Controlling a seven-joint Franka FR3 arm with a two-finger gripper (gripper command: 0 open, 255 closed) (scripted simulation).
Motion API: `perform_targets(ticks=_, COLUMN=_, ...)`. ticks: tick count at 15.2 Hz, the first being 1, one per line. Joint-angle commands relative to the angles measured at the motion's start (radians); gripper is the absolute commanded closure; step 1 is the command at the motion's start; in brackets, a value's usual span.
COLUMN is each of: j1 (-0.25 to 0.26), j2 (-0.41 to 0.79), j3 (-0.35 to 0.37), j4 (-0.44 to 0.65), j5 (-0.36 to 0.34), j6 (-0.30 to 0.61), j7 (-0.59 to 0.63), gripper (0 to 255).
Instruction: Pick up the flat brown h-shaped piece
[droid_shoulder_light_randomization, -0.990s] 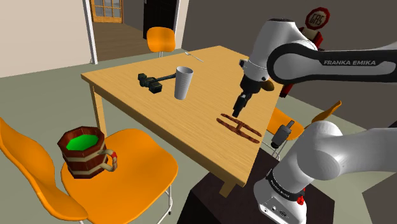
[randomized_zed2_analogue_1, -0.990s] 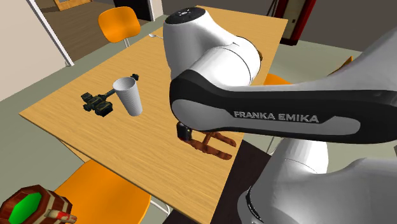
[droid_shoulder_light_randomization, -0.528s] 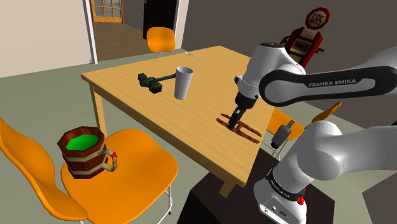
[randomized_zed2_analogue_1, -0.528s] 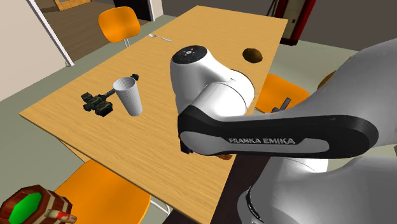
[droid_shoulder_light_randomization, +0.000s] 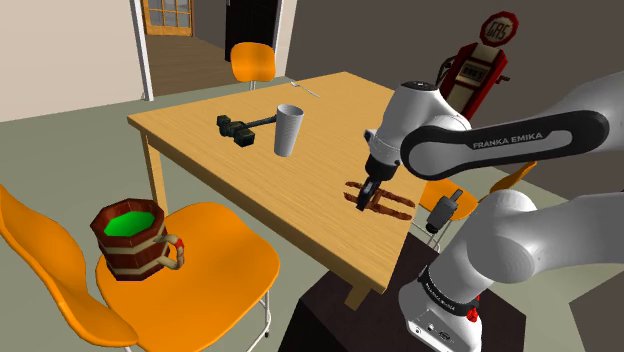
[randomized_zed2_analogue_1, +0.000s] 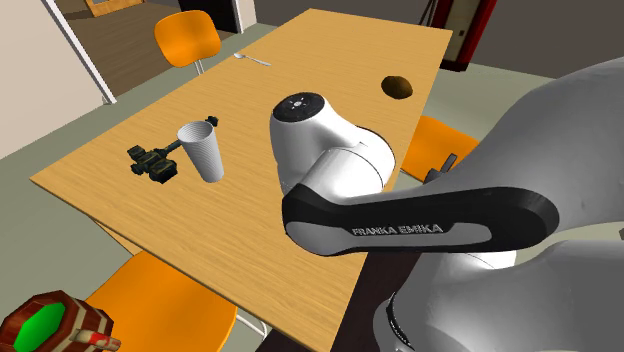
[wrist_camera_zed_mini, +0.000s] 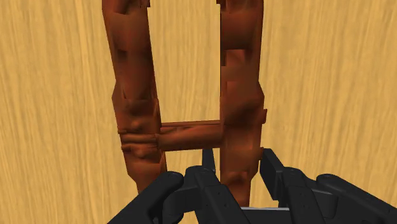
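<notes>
- Straddling one long bar of the flat brown H-shaped piece (wrist_camera_zed_mini: 137, 95), the black gripper (wrist_camera_zed_mini: 236, 159) is standing with its jaws apart. One fingertip (wrist_camera_zed_mini: 207, 158) is sitting inside the H right beside the crossbar, and the other is just outside the bar.
- Neither pad appears to be pressing yet (the gaps are slim, so that is a judgement).
- The piece is lying flat on the wooden table (droid_shoulder_light_randomization: 200, 140), near the edge closest to the stand, with the arm reaching steeply down onto it.
- Taking a single bar seems sensible: the whole H is probably too wide for the fingers, and gripping next to the crossbar is keeping the hold near the middle for balance.
- The white cup (droid_shoulder_light_randomization: 288, 130) and the dark tool (droid_shoulder_light_randomization: 238, 128) are resting well apart from the piece, so neither is crowding the grasp.
</notes>
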Motion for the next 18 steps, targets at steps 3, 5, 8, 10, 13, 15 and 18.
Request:
perform_targets(ticks=3, j1=0.000, j2=0.001, j3=0.000, j4=-0.001, j5=0.000, j6=0.002, j7=0.001, gripper=255)
perform_targets(ticks=5, j1=0.000, j2=0.001, j3=0.000, j4=-0.001, j5=0.000, j6=0.002, j7=0.001, gripper=255)
perform_targets(ticks=8, j1=-0.001, j2=0.002, j3=0.000, j4=0.000, j5=-0.001, j6=0.002, j7=-0.001, gripper=255)
perform_targets(ticks=10, j1=0.001, j2=-0.021, j3=-0.002, j4=0.017, j5=0.001, j6=-0.038, j7=-0.004, gripper=255)
perform_targets(ticks=13, j1=0.002, j2=-0.050, j3=-0.003, j4=0.045, j5=0.004, j6=-0.095, j7=-0.008, gripper=255)
perform_targets(ticks=15, j1=0.003, j2=-0.067, j3=-0.003, j4=0.065, j5=0.005, j6=-0.132, j7=-0.010, gripper=255)
perform_targets(ticks=18, j1=0.004, j2=-0.088, j3=-0.004, j4=0.096, j5=0.006, j6=-0.184, j7=-0.014, gripper=255)
